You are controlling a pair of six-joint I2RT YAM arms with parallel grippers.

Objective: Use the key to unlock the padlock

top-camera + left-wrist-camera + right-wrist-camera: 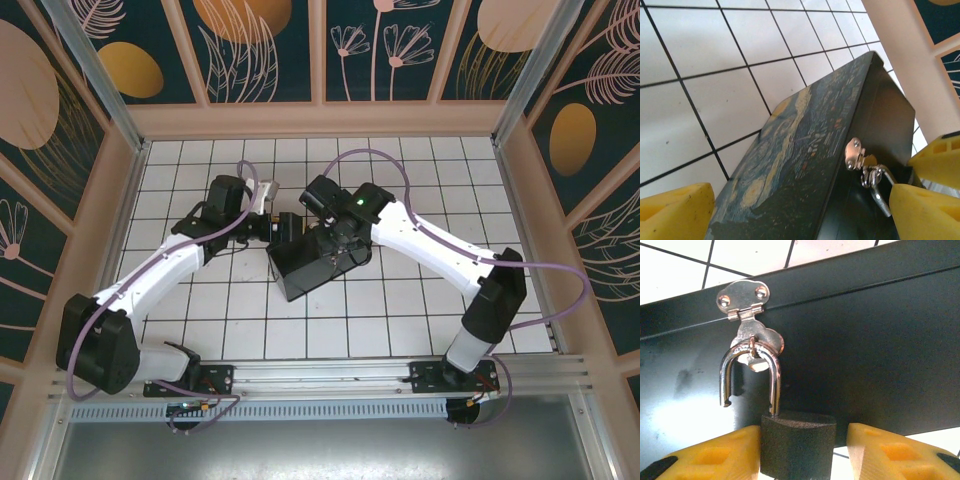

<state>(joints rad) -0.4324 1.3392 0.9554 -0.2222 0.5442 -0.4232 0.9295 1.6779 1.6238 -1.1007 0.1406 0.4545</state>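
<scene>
Light, rigid, slick padlock point(797, 445): grip its dark body. Right gripper point(804, 435) half-open, loosely bracketing it; left gripper point(800, 205) gapes wide, holding the black box.

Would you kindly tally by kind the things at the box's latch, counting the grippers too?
Black box with painted lid: 1
Padlock: 1
Silvery hasp: 1
Grippers: 2 (left gripper, right gripper)
Total: 5

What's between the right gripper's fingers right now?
The padlock, its dark body hanging from the hasp on the black box, seen in the right wrist view.
</scene>
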